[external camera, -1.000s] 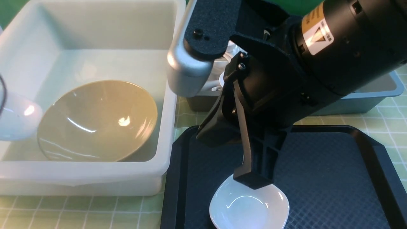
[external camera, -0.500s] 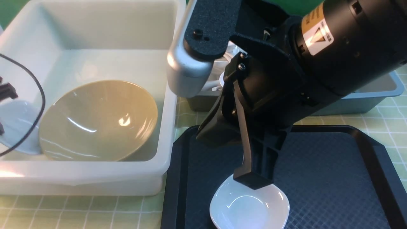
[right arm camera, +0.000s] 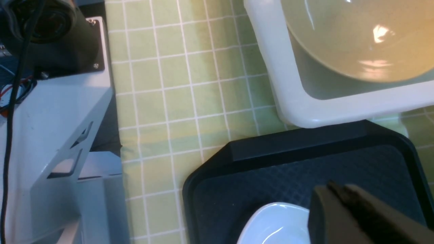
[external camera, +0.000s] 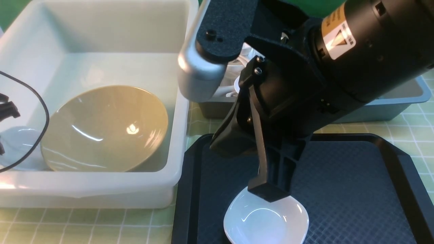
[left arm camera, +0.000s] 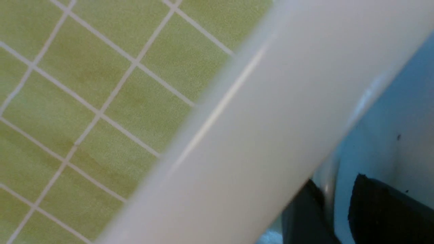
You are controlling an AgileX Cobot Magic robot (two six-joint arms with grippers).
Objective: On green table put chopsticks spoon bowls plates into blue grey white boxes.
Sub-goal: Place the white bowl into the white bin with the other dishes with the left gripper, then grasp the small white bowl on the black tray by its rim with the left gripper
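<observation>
The right gripper (external camera: pixel 269 191) hangs over the black tray (external camera: pixel 356 189), its tip at the far rim of the small white dish (external camera: pixel 268 220) lying there; I cannot tell how wide its fingers stand. In the white box (external camera: pixel 101 189) on the green table (external camera: pixel 84 223) a tan bowl (external camera: pixel 105 128) rests, with a pale dish (external camera: pixel 18 149) beside it. The left gripper (left arm camera: pixel 334 184) has that dish's edge in a narrow gap, though whether it clamps it I cannot tell
</observation>
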